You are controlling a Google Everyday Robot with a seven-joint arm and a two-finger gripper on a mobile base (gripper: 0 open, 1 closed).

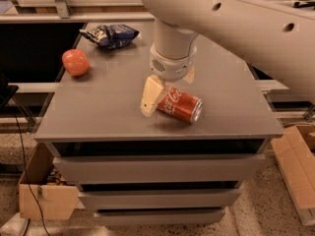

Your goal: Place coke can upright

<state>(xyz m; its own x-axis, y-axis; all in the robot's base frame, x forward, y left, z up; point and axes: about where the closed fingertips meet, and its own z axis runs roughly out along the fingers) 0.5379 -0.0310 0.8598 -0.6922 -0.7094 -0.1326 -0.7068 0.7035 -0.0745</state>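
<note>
One red aluminium coke can (pixel 181 106) lies on its side near the grey desk's (pixel 98 112) front edge. The cream claw (pixel 165 93), fingers apart, stands directly above, apparently straddling its long axis.

Bulky pale-grey moulded plastic arm (pixel 236 18), small dark round holes dotting shell; cylindrical wrist (pixel 172 45), slotted vent on rounded collar; cream-coloured gripper (pixel 165 95) beneath, low over grey tabletop (pixel 103 102).

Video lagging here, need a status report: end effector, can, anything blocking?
End effector low at can. Can on its side, not upright. Fruit and bag well away, not in the way.
</note>
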